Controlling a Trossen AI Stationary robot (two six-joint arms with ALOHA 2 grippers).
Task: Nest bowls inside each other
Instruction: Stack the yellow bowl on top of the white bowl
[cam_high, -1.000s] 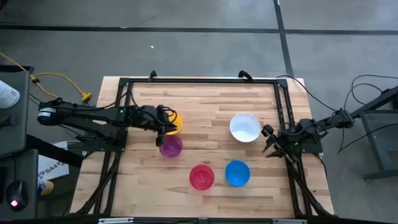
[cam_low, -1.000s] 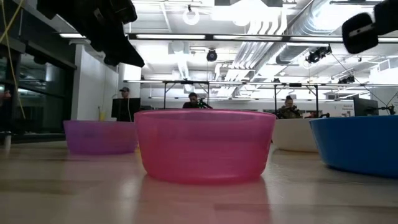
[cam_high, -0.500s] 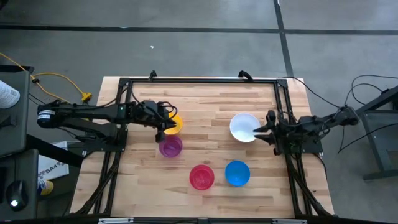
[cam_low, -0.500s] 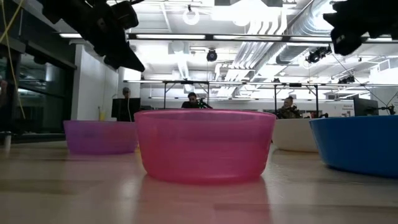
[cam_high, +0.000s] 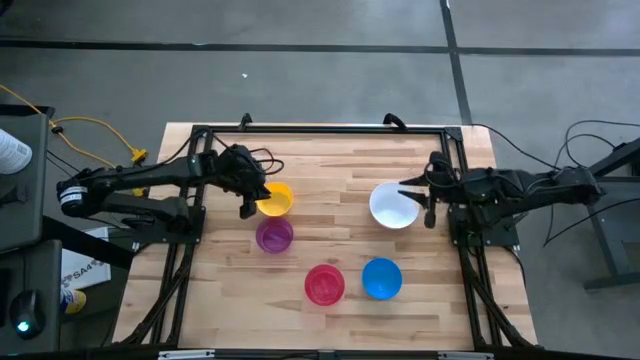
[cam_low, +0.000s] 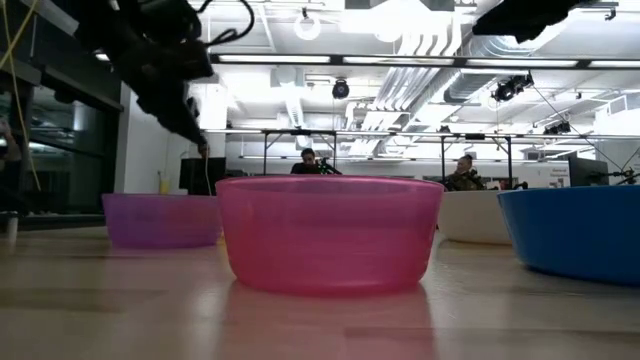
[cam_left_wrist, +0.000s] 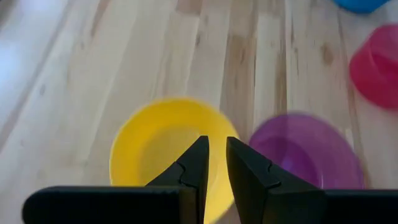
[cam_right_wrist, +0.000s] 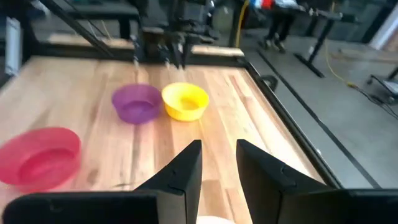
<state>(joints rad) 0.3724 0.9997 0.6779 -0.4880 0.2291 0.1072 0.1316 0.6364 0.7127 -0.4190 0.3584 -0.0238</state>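
Note:
Five bowls rest on their bases on the wooden table: yellow, purple, pink-red, blue and white. My left gripper hangs above the yellow bowl's left rim, tilted down. Its fingers stand a narrow gap apart with nothing between them. My right gripper floats above the white bowl's right rim, pointing nearly level toward the table's left, narrowly open and empty.
A black metal frame runs along the table's far, left and right edges. Bare wood lies between the yellow and white bowls and along the far side. In the low view the pink-red bowl stands nearest, and people sit in the room behind.
My left gripper has swung from between the yellow and purple bowls toward the table's left, uncovering the yellow bowl. My right gripper has risen from the right frame rail, tipped from pointing down to nearly level, and moved toward the far edge and over the white bowl.

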